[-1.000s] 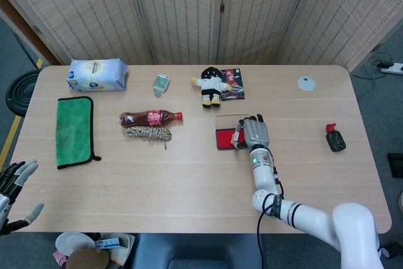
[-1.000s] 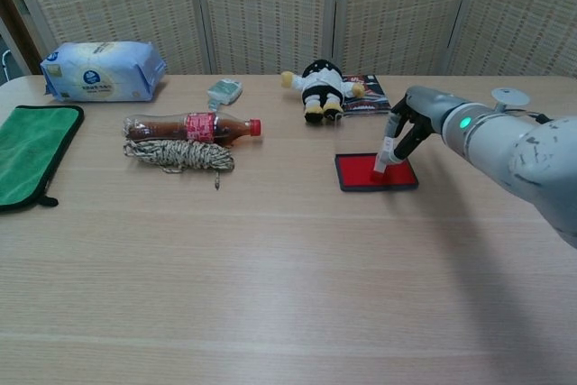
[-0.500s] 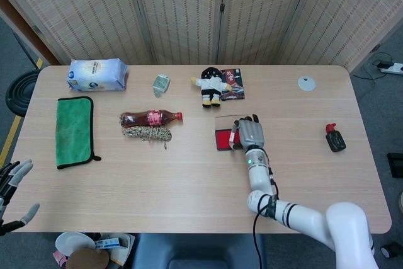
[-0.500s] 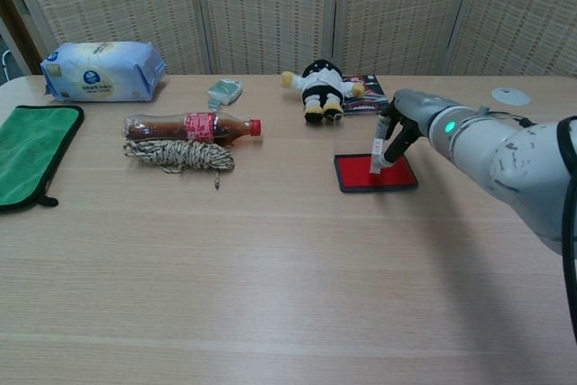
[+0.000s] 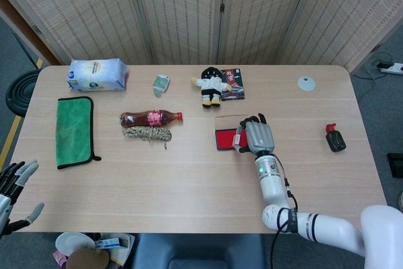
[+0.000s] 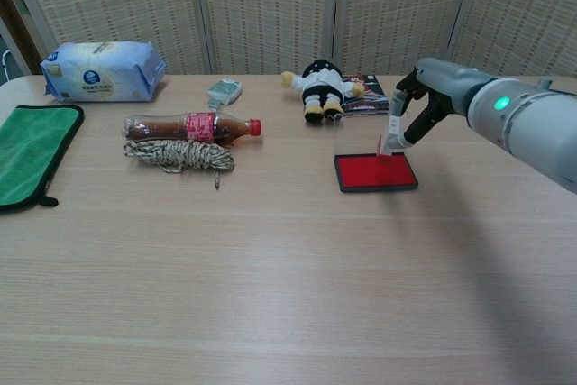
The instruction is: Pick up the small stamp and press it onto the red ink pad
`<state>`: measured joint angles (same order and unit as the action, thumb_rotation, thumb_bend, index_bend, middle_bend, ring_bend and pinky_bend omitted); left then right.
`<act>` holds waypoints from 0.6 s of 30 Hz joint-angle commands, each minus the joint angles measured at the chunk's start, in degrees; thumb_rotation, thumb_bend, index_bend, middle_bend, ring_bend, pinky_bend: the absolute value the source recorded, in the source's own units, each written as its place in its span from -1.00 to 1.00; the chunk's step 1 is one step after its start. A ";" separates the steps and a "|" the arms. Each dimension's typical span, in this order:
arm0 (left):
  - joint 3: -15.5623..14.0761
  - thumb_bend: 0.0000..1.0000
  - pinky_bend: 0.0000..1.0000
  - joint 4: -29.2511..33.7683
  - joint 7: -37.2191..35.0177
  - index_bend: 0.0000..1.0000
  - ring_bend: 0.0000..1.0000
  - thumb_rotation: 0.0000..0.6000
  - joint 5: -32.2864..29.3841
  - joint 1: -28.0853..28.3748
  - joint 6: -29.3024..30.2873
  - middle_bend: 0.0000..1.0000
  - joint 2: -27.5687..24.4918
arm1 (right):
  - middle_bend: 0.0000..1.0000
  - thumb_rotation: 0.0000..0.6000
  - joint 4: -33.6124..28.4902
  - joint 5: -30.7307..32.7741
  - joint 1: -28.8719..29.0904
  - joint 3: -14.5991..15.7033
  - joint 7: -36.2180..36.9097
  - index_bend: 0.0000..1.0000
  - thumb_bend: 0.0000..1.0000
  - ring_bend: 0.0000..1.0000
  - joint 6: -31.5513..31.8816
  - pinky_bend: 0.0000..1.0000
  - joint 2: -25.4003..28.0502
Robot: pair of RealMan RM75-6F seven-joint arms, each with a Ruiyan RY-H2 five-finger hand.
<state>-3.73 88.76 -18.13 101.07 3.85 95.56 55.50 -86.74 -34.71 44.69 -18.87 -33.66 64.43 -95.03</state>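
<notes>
Near the middle of the desk, toward its right half, the red ink pad (image 6: 375,172) lies flat. Right hand (image 6: 416,107) pinches the small stamp (image 6: 392,136) between its fingers; the stamp is tilted, its red base raised just above the pad's far right corner, apart from the surface. Left hand (image 5: 14,187) hangs off the desk's near left corner, fingers spread, holding nothing. Plush doll (image 6: 321,87) and booklet (image 6: 367,95) sit beyond the pad toward the far edge.
</notes>
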 commanded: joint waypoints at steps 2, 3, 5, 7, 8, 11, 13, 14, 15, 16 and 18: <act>-0.01 -0.32 -0.93 0.37 0.67 -1.00 -1.00 1.00 0.10 -0.19 0.19 -1.00 0.08 | -0.38 1.00 -4.19 -1.69 -3.92 3.53 1.34 0.42 -0.51 -0.70 2.13 -1.00 3.02; -0.03 -0.32 -0.93 0.46 0.86 -1.00 -1.00 1.00 0.18 -0.23 0.24 -1.00 0.10 | -0.38 1.00 -4.61 -2.34 -4.62 4.24 2.04 0.42 -0.51 -0.70 2.20 -1.00 3.29; -0.06 -0.32 -0.93 0.63 1.29 -1.00 -1.00 1.00 0.29 -0.27 0.22 -1.00 0.14 | -0.38 1.00 -4.78 -3.72 -5.80 5.71 3.30 0.42 -0.50 -0.70 2.11 -1.00 3.48; -0.09 -0.32 -0.93 0.72 1.62 -1.00 -1.00 1.00 0.41 -0.26 0.15 -1.00 0.19 | -0.38 1.00 -4.53 -4.97 -6.71 6.80 4.64 0.42 -0.50 -0.70 1.76 -1.00 3.29; -0.08 -0.32 -0.94 0.74 1.76 -1.00 -1.00 1.00 0.41 -0.24 0.07 -1.00 0.22 | -0.38 1.00 -4.28 -5.47 -7.02 7.19 5.17 0.42 -0.49 -0.70 1.55 -1.00 3.15; -0.07 -0.32 -0.94 0.83 2.00 -1.00 -1.00 1.00 0.28 -0.19 -0.18 -1.00 0.23 | -0.39 1.00 -3.21 -6.78 -7.70 8.13 6.39 0.42 -0.49 -0.70 0.87 -1.00 2.64; -0.04 -0.32 -0.94 0.82 1.93 -1.00 -1.00 1.00 0.17 -0.20 -0.22 -1.00 0.21 | -0.39 1.00 -2.53 -7.29 -8.00 8.27 7.11 0.42 -0.49 -0.69 0.46 -1.00 2.29; -0.02 -0.32 -0.94 0.82 1.86 -1.00 -1.00 1.00 0.12 -0.22 -0.21 -1.00 0.19 | -0.39 1.00 -2.20 -7.46 -8.08 8.32 7.29 0.42 -0.49 -0.69 0.34 -1.00 2.14; -0.02 -0.32 -0.93 0.82 1.73 -1.00 -1.00 1.00 0.08 -0.25 -0.16 -1.00 0.16 | -0.39 1.00 -1.81 -7.56 -8.21 8.36 7.53 0.42 -0.49 -0.69 0.15 -1.00 1.94; -0.01 -0.32 -0.93 0.81 1.65 -1.00 -1.00 1.00 0.06 -0.27 -0.10 -1.00 0.14 | -0.39 1.00 -1.51 -7.55 -8.29 8.38 7.67 0.42 -0.49 -0.69 -0.06 -1.00 1.80; -0.01 -0.32 -0.93 0.80 1.48 -1.00 -1.00 1.00 0.12 -0.33 0.05 -1.00 0.11 | -0.39 1.00 -0.72 -7.41 -8.35 8.46 7.63 0.42 -0.48 -0.69 -0.55 -1.00 1.48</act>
<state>-3.74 89.56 -16.64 101.19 3.53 95.61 55.61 -87.81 -42.16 36.42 -10.48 -26.07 64.15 -93.34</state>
